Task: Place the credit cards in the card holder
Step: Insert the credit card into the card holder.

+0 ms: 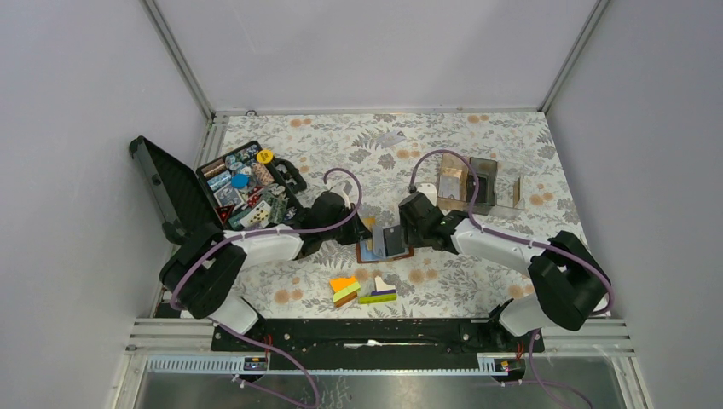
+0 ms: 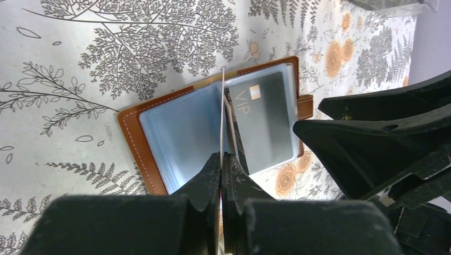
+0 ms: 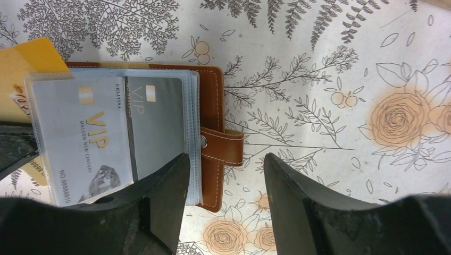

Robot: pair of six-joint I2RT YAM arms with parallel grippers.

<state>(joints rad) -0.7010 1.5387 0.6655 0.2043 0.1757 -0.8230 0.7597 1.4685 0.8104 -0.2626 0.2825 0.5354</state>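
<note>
Pinching a yellow card, the left gripper [image 2: 222, 160] had its jaws pressed together. The right gripper [image 3: 224, 159] had its jaws spread — the snap tab [image 3: 226, 144] between them.

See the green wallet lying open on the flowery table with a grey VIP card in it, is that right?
Not quite. The wallet is brown, not green; the right wrist view shows it. It does lie open on the flowery table with a grey VIP card in it.
</note>
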